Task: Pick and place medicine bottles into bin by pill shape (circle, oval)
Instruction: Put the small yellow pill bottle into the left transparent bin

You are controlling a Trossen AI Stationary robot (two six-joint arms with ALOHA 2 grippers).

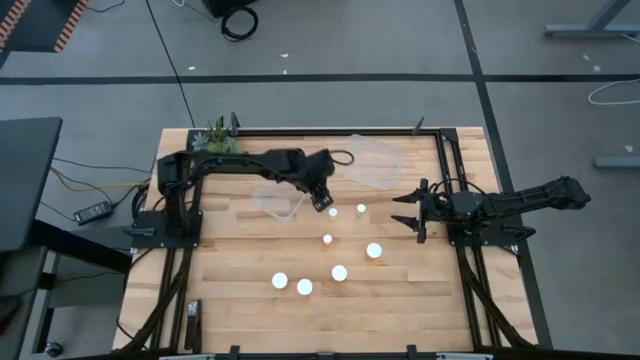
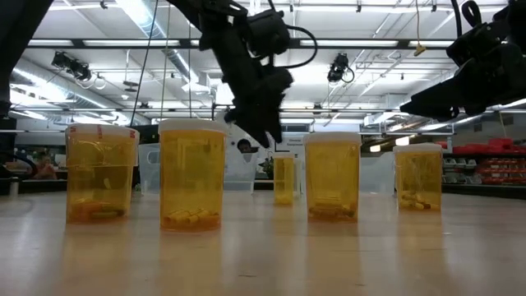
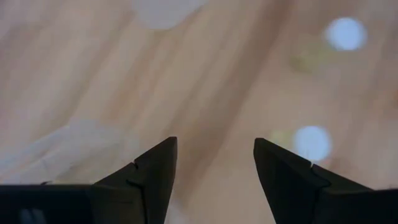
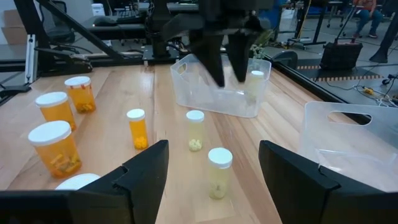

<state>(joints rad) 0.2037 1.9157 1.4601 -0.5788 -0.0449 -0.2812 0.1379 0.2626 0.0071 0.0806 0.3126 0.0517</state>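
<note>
The bottles stand upright on the table, white caps up, long axes vertical. From above, one bottle sits just beside the left gripper, on its near side, and a second stands a little to the right of that. A third is nearer the front, a large-capped one to its right, and three more form a loose row at the near middle.

Two clear bins lie at the far side: one bin under and just left of the left gripper, the other bin farther back and to the right.

The move likely turns on the first bottle: it lies just below and near-side of the left gripper, so a short shift toward it, then a drop over the cap, fingers astride the body, should reach it. The left arm is the closer one.

The left gripper hovers above the table with its fingers parted and nothing between them. The right gripper waits at the right, likewise spread and empty, pointing left toward the bottles; in its wrist view the nearest bottle stands just ahead.
</note>
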